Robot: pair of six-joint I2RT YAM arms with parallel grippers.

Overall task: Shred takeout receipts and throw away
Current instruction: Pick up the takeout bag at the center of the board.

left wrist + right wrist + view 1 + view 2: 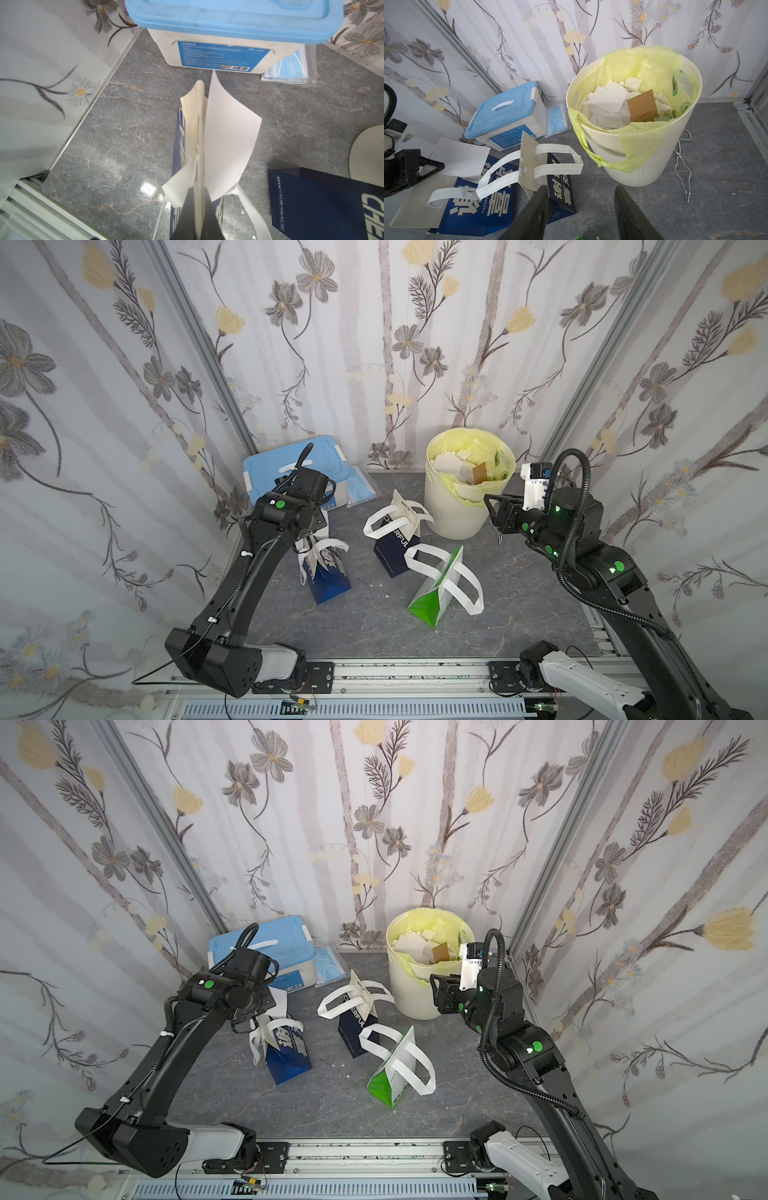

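Left wrist view, left jaws pressed together at lower middle of the frame, pinching the white receipt (226, 135), sheet standing up over the blue bag (176, 162), blue-lidded box (218, 52) at upper middle, right jaws spread and empty, waste bin (643, 166) and navy bag (560, 197) near them.

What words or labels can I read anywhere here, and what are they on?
"ERFUL", its start behind a handle: navy bag.
"TAKE AWAY": same bag's side, in the left wrist view.
"THANKS": blue bag, under large Chinese characters.
Storage box label and brown card: too small to read.
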